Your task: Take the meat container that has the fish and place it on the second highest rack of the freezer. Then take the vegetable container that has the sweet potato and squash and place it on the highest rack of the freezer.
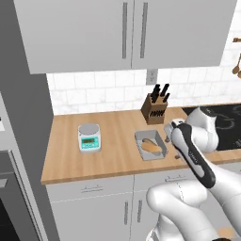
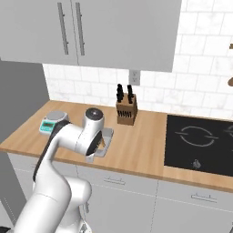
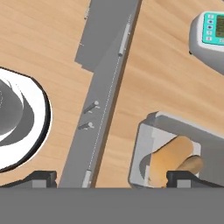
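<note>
From the left base view, the vegetable container [image 1: 151, 145] sits on the wooden counter [image 1: 108, 155] at about the centre, with the sweet potato and squash [image 1: 151, 146] inside as an orange-tan mass; the kitchen scale [image 1: 89, 137] lies at its nine o'clock, well apart, and the knife block [image 1: 155, 109] at its twelve o'clock by the tiled wall. The arm's wrist crowds the tray's three o'clock side. From the right base view, the arm's wrist hides most of the tray, whose corner [image 2: 105, 139] peeks out at the wrist's three o'clock; the cooktop [image 2: 200, 143] lies far to the right. In the hand view, the gripper [image 3: 111, 178] has its jaws spread wide and holds nothing; one finger tip [image 3: 186, 178] sits over the tray's orange food, the other [image 3: 41, 177] well off beyond the counter edge. The risk, as I judge it: the gripper is centred at the tray's nine o'clock, not over a wall, so closing or descending here could miss the rim, press into the food, or shove the tray along the counter.
</note>
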Available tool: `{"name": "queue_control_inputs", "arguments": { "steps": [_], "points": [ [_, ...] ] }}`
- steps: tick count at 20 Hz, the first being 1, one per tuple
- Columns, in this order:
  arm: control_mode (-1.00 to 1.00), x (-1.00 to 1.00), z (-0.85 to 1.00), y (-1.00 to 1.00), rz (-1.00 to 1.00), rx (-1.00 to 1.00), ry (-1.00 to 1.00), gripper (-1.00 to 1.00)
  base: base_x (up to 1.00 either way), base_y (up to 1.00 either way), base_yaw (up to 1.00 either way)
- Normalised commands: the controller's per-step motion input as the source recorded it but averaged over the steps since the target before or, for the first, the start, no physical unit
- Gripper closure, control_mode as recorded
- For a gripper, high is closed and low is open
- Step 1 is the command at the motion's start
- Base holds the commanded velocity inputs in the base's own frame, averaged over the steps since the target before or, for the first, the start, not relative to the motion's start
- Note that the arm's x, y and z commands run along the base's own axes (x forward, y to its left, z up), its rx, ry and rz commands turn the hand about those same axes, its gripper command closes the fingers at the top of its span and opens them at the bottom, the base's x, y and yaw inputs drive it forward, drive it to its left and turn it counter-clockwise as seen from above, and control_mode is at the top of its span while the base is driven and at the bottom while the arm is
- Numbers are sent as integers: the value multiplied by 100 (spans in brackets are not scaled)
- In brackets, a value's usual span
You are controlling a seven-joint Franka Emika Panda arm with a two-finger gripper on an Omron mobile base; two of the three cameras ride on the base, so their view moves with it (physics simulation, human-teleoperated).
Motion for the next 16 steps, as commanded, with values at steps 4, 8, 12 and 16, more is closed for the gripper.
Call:
{"name": "queue_control_inputs", "arguments": {
  "steps": [4, 8, 12, 16],
  "points": [
    [-100, 15, -13, 3, 3, 0, 0, -100, 0, 0, 0],
    [-100, 14, -10, 3, 2, 0, 0, -100, 0, 0, 0],
    [-100, 17, -12, 0, 4, 0, 0, -100, 0, 0, 0],
    [-100, 16, -15, 0, 3, 0, 0, -100, 0, 0, 0]
  ]
}}
